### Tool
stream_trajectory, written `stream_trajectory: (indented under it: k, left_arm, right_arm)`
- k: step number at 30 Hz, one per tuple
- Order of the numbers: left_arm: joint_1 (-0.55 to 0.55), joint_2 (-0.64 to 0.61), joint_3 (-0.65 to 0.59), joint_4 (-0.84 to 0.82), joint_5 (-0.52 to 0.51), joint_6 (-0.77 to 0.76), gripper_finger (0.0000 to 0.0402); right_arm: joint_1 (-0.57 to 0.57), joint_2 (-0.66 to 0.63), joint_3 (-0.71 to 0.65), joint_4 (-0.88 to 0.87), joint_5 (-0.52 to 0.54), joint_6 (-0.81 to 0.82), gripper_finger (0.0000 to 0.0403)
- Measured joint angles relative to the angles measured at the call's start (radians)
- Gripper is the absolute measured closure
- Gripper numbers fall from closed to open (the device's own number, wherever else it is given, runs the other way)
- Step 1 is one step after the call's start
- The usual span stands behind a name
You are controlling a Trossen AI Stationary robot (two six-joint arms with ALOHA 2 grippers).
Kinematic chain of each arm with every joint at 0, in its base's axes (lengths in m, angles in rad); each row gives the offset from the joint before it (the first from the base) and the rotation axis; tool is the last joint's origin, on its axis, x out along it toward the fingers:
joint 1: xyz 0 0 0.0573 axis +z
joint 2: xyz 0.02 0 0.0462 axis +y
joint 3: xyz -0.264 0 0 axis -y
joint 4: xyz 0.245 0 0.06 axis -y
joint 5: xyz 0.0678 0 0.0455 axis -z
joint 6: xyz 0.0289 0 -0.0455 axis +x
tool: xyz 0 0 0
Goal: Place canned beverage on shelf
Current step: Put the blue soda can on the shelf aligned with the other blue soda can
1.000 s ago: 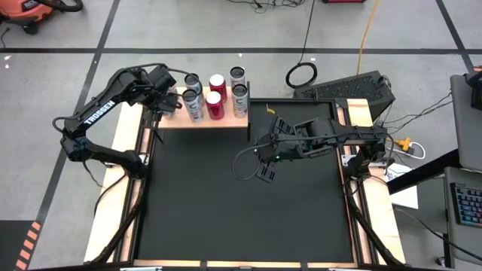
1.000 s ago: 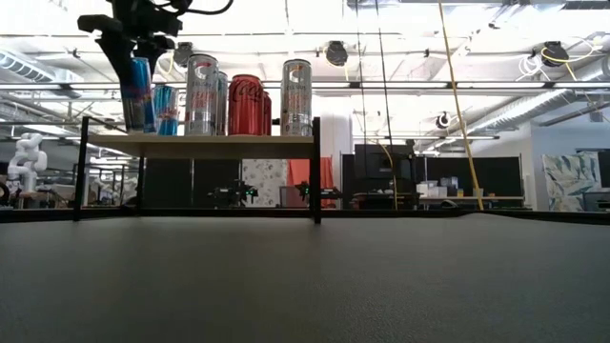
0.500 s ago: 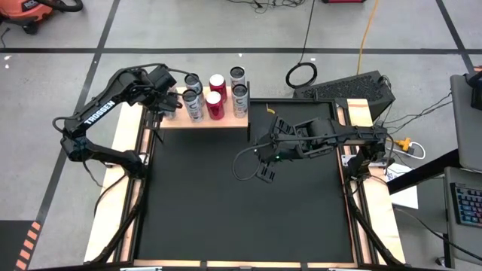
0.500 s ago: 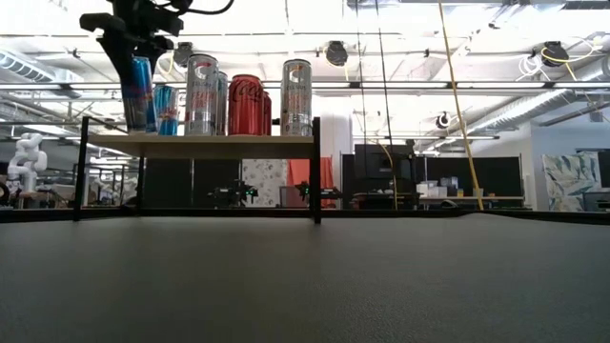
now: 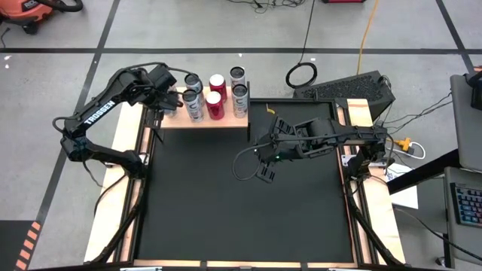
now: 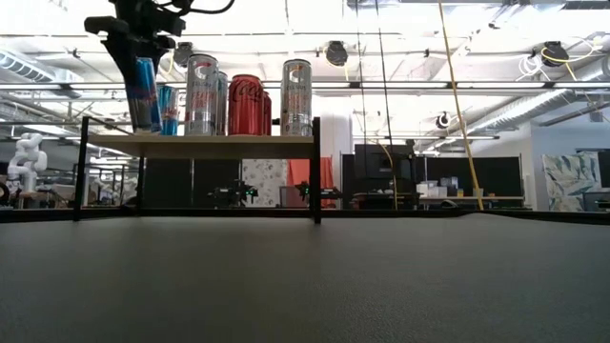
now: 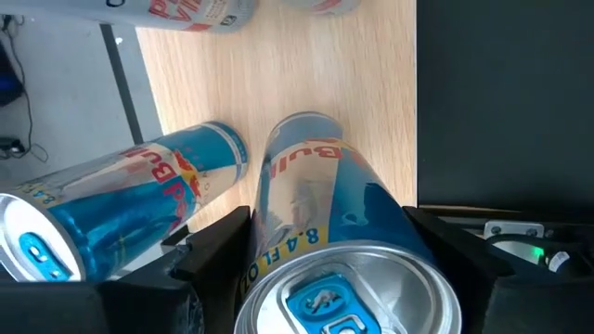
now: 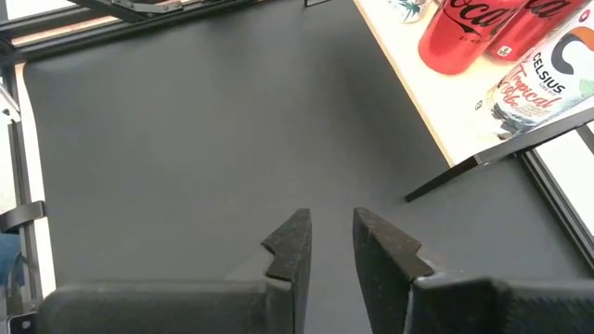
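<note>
The shelf (image 6: 238,141) is a light-wood board on thin black legs at the mat's far edge. My left gripper (image 6: 141,52) is above its left end, shut on a blue canned beverage (image 6: 143,93). The same can (image 7: 343,232) fills the left wrist view. A second blue can (image 7: 121,199) stands right behind it on its base. Silver cans (image 6: 201,93) and red cans (image 6: 246,103) stand further right. My right gripper (image 8: 332,237) hangs over the mat with a narrow gap between its fingers and nothing in it. My left gripper pinches the blue can between its two fingers (image 7: 218,246), one on each opposite side of the can's upper wall (image 7: 278,232). The fingers come steeply from above. The can stands slightly tilted with its base (image 6: 146,129) at the shelf board; whether it touches the board I cannot tell.
The black mat (image 5: 241,196) lies bare between pale wooden side rails (image 5: 124,150). The shelf's front right leg (image 6: 315,171) stands on the mat. Cables and a dark box (image 5: 354,89) lie beyond the far right corner.
</note>
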Motion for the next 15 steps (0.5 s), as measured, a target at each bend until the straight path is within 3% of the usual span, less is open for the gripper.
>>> stream_trajectory:
  k: [15]
  left_arm:
    - [0.0,0.0,0.0,-0.024,0.026,-0.005,0.0148]
  right_arm:
    - [0.0,0.0,0.0,0.0,-0.001,0.0,0.0335]
